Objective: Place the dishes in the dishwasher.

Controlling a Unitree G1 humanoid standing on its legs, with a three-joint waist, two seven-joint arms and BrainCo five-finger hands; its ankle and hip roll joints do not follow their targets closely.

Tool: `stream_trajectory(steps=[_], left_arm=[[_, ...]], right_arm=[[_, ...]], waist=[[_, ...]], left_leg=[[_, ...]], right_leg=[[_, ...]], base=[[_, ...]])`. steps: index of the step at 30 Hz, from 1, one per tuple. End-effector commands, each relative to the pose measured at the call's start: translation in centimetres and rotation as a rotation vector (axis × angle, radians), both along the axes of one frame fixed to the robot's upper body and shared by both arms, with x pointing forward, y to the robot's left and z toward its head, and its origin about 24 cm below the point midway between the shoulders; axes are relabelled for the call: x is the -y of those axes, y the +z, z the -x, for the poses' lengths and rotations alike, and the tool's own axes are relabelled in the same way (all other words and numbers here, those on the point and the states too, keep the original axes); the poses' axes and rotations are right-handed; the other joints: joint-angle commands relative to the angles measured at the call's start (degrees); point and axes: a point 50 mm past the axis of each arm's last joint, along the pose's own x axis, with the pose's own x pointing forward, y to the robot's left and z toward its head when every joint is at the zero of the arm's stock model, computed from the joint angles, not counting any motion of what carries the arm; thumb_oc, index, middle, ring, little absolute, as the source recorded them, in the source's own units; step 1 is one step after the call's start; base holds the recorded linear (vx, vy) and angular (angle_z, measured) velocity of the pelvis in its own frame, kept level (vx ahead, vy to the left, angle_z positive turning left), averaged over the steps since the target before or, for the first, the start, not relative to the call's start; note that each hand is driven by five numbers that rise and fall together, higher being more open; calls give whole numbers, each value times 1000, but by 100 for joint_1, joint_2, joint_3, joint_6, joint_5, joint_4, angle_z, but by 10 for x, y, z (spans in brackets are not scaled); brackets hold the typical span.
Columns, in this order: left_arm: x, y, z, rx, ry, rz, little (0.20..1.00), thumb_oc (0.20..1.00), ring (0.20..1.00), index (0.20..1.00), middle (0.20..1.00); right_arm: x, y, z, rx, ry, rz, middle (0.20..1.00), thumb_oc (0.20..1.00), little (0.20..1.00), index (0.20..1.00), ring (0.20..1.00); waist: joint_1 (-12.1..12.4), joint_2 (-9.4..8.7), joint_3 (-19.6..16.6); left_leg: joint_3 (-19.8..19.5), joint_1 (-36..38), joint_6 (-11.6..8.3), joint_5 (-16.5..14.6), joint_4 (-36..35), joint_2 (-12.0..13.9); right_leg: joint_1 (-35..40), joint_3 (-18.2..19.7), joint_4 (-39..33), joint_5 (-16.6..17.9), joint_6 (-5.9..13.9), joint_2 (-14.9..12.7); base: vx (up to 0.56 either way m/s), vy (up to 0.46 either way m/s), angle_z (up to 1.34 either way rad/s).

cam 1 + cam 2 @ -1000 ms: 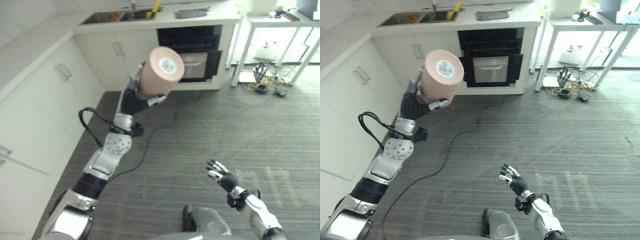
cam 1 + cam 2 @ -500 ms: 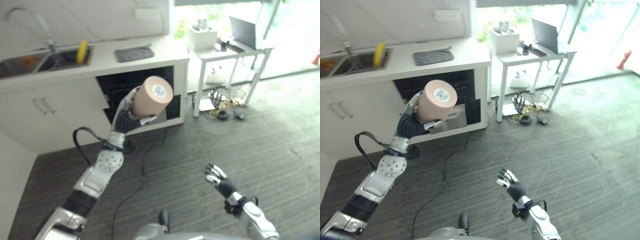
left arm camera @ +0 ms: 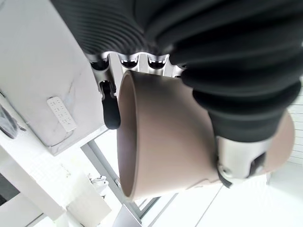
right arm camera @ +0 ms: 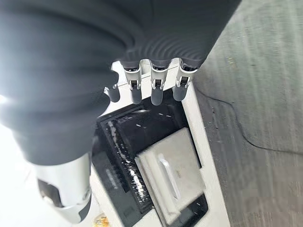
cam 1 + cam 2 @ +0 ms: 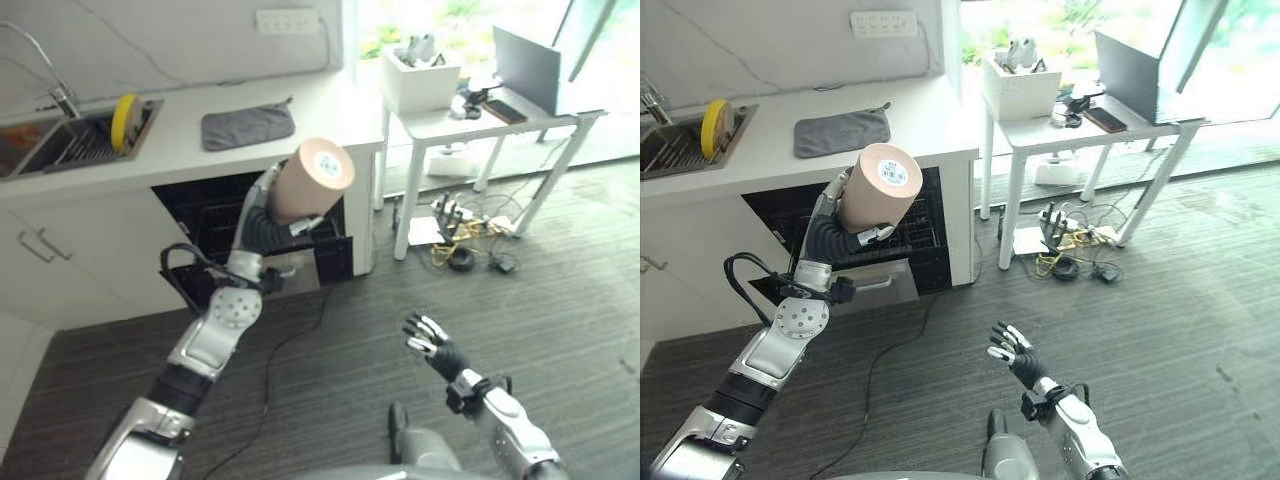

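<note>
- Gripping the tan cup point(image 5: 308, 181), the left robot hand point(image 5: 836, 208) was seen raised before the open dishwasher point(image 5: 880, 245).
- The right robot hand point(image 5: 430, 340) was held low, fingers spread.

The left arm point(image 5: 205, 340) is silver-grey with black joint bands and a round perforated disc. Both hands have dark ribbed covers at the wrist and silver fingers point(image 4: 156, 87) with dark tips.
</note>
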Motion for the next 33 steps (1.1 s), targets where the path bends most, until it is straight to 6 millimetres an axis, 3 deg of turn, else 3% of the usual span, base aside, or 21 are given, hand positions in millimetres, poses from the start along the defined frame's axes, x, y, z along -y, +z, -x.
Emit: stream_trajectory(steps=[1,4,5,7,8,11,13,15,18,22,25,30,32,33], left_arm=[[-3,35,6,159,-33,-5,200,200,200,200,200],[-3,35,8,162,-40,6,200,200,200,200,200],[-3,36,9,158,-44,15,200,200,200,200,200],[-4,35,10,157,-46,21,200,200,200,200,200],[-4,34,10,158,-45,24,200,200,200,200,200],[-5,33,12,165,-40,44,200,200,200,200,200],[-4,35,12,171,-56,60,200,200,200,200,200],[1,35,10,168,-78,61,200,200,200,200,200],[8,36,7,164,-89,52,200,200,200,200,200],[13,39,2,171,-79,34,200,200,200,200,200],[15,40,-2,166,-81,22,200,200,200,200,200],[15,39,0,160,-81,1,200,200,200,200,200],[15,42,-1,168,-81,-12,200,200,200,200,200],[14,43,-2,173,-72,-15,200,200,200,200,200]], right_arm=[[-13,4,4,39,7,-50,1000,1000,1000,1000,1000],[-10,3,7,42,16,-34,1000,1000,1000,1000,1000],[-7,2,10,38,13,-21,1000,1000,1000,1000,1000],[-1,1,12,36,1,-18,1000,1000,1000,1000,1000],[1,1,13,37,-4,-19,1000,1000,1000,1000,1000],[4,0,15,41,-15,-12,1000,1000,1000,1000,1000],[10,-2,19,39,-40,-1,1000,1000,1000,1000,1000],[16,-2,23,39,-70,-2,1000,1000,1000,1000,1000],[16,-4,26,34,-104,-29,1000,1000,1000,1000,1000],[11,-3,25,43,-101,-35,1000,1000,1000,1000,1000],[7,1,22,49,-116,-52,1000,1000,1000,1000,1000],[-2,4,19,49,-98,-63,1000,1000,1000,1000,1000],[-6,6,17,52,-89,-68,1000,1000,1000,1000,1000],[-5,6,16,56,-80,-70,1000,1000,1000,1000,1000]], waist=[[-162,-279,-368],[-169,-309,-391],[-173,-317,-378],[-221,-301,-359],[-249,-275,-360],[-303,-152,-367],[-382,-86,-372],[-465,-53,-401],[-461,-30,-402],[-387,-35,-380],[-308,-89,-373],[-151,-124,-328],[-159,-223,-300],[-158,-278,-296]], left_leg=[[267,-833,279,-134,320,-824],[415,-1150,218,-87,1082,-869],[511,-1426,150,119,1462,-763],[643,-1516,84,320,1462,-474],[680,-1438,73,371,1244,-351],[636,-1241,-193,1089,185,392],[703,-1046,-329,1435,-390,851],[938,-844,-358,1170,-593,822],[825,-793,-315,1018,-671,610],[658,-730,-105,931,-917,181],[618,-725,86,892,-1119,-116],[804,-751,220,823,-1176,-234],[774,-780,226,778,-1153,-310],[798,-753,197,764,-1160,-327]], right_leg=[[468,146,364,-1051,713,-215],[622,60,268,-1135,585,-184],[742,-2,210,-1182,509,-164],[808,-46,216,-1231,456,-127],[820,-44,238,-1260,452,-115],[948,1,223,-1386,506,-125],[999,-83,264,-1425,622,-349],[936,-260,438,-1420,739,-608],[883,-276,693,-1450,866,-834],[757,-267,1001,-1438,1095,-1134],[566,-225,1377,-1097,1270,-1374],[361,-390,1841,-855,1328,-1453],[482,-347,1077,-1037,1288,-1062],[570,-375,563,-871,1291,-1082]], base=[[159,-212,8],[74,-110,17],[69,-45,19],[74,39,33],[91,151,35],[144,330,30],[197,500,2],[205,545,5],[177,443,44],[135,363,36],[120,332,31],[85,180,11],[166,-34,-9],[159,-160,7]])
